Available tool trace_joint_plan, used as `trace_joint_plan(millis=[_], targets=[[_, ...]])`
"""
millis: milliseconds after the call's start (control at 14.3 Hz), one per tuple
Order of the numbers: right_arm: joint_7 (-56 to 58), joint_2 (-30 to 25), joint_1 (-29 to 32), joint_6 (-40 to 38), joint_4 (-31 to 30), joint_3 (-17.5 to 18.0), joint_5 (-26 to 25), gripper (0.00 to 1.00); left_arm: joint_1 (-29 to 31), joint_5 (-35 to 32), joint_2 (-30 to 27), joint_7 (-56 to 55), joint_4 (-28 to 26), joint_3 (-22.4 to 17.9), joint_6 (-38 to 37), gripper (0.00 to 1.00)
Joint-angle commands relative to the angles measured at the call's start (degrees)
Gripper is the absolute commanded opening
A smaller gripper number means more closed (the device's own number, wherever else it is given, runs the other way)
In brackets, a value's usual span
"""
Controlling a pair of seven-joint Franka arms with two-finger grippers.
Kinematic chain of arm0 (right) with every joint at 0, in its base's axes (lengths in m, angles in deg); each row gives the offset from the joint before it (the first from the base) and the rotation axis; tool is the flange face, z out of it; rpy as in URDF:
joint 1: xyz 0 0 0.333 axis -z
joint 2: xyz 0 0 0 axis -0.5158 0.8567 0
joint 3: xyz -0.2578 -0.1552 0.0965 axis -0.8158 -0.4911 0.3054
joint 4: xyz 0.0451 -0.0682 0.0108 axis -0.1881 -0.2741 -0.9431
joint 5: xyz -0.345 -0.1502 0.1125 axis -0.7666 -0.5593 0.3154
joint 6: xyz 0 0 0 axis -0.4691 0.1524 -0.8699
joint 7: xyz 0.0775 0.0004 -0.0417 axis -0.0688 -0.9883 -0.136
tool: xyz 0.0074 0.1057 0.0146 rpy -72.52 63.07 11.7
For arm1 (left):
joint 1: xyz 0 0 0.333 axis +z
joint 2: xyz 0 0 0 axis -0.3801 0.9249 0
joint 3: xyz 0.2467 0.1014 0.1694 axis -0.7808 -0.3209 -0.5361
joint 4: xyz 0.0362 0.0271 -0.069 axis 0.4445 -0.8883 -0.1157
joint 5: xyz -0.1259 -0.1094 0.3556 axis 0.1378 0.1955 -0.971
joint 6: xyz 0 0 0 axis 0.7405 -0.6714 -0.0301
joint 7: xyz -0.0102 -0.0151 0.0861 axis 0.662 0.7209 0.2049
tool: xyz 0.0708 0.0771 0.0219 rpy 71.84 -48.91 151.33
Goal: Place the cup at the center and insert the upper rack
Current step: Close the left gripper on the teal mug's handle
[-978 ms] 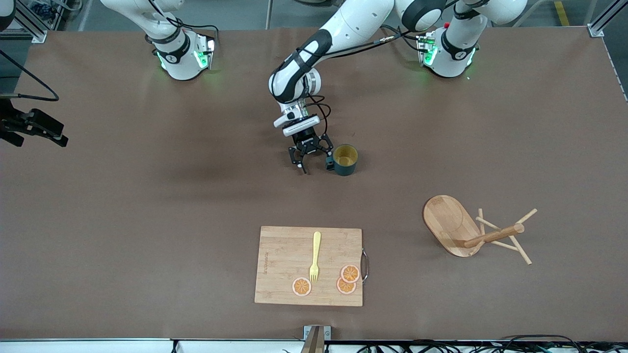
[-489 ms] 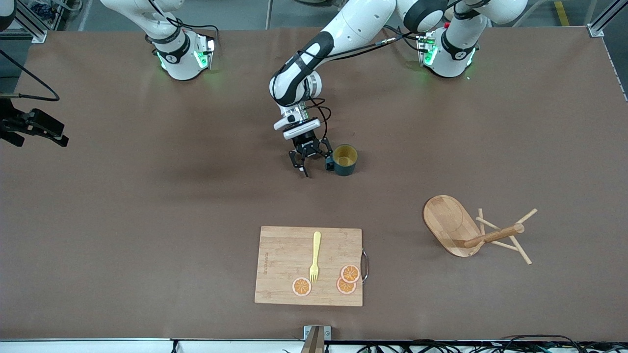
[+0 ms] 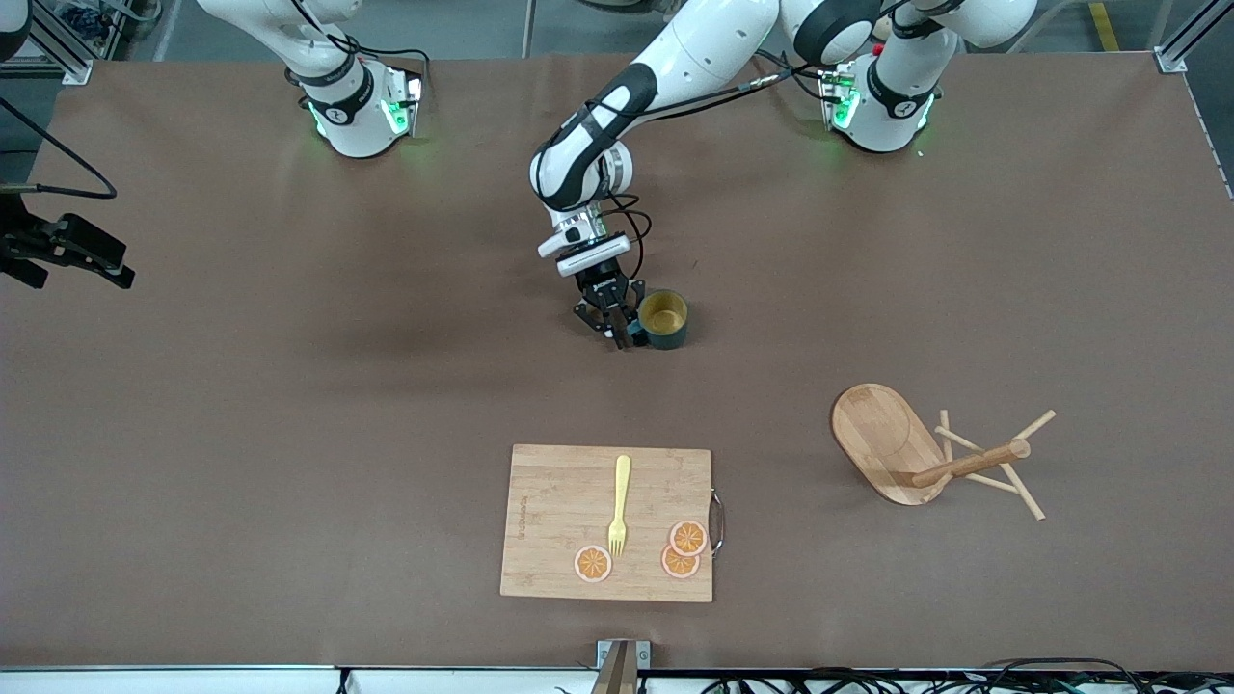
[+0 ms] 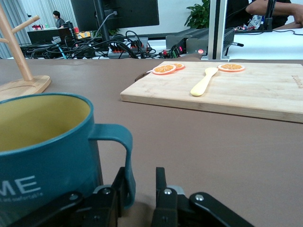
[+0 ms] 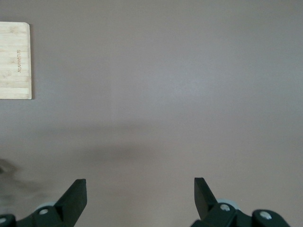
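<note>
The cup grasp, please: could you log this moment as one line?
left gripper: closing on cup handle | right gripper: open, waiting | upper rack: toppled

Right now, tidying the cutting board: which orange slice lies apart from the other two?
The orange slice beside the fork's tines, toward the right arm's end; the other two overlap near the board's metal handle.

White letters "ME" stand on the cup's (image 4: 42,165) teal wall.
</note>
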Motion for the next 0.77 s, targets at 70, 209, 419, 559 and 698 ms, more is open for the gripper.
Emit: trace_joint_plan(millis=[70,209,419,559,698], targets=[[-0.5,-1.2,0.1,0.4,-0.5,-0.2,-1.1,1.00,0.5,-1.2,0.1,0.0,1.2,0.3,0.6,0.14],[-0.5,-1.2,-0.1,0.4,-0.6,-0.2,-1.1,1.00,0.8,-0.9,-0.3,-0.3,1.2,0.4,0.6,0.01],[-0.5,-1.2,0.0,0.4,-0.6,-0.1,-1.1,1.00,2.5,2.5,-0.8,0.0,3.3,1.2,1.5,0.00],[-0.5,-1.2,0.0,0.3,-0.6,-0.1,-1.1,1.00,2.7,6.1,-2.0,0.6,4.6,1.3,2.1,0.00],[-0.5,-1.2,-0.2,0.2,-0.6,-0.1,-1.1,1.00,3.6,12.2,-3.9,4.0,6.3,1.4,2.3,0.00]])
